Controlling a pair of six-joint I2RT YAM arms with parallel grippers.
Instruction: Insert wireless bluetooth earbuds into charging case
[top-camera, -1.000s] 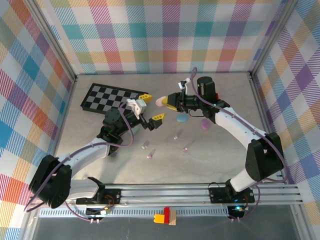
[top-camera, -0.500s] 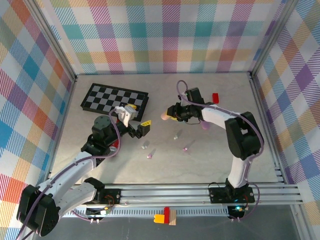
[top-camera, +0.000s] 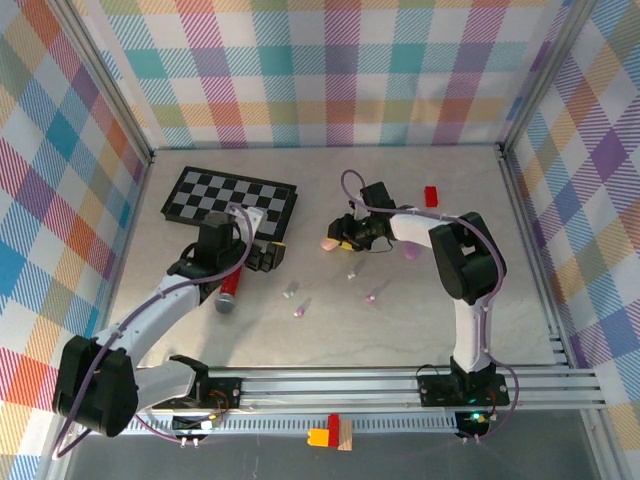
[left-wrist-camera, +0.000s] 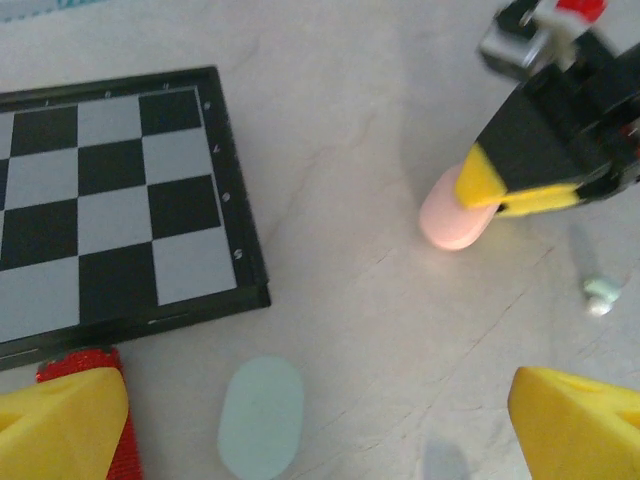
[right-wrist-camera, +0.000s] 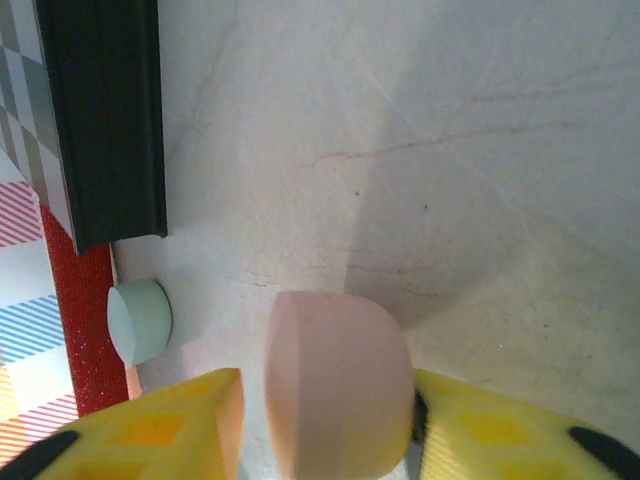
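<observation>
Your right gripper (right-wrist-camera: 322, 392) is straddling the pink case (right-wrist-camera: 335, 350); can't tell if it's gripping. Left gripper (left-wrist-camera: 320, 410) is hanging wide open.

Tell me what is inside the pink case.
The pink case is shut, so its inside is covered. Only its smooth outer shell shows, between the right fingers; whether anything is in it cannot be seen.

Bright, even light fills the overhead view; the pale marbled worktop (top-camera: 400, 330) carries only faint shadows. Both wrist views are soft. In the right wrist view the close pink pebble-shaped plastic case (right-wrist-camera: 338, 385) blurs, with grey shadow across the upper right.
</observation>
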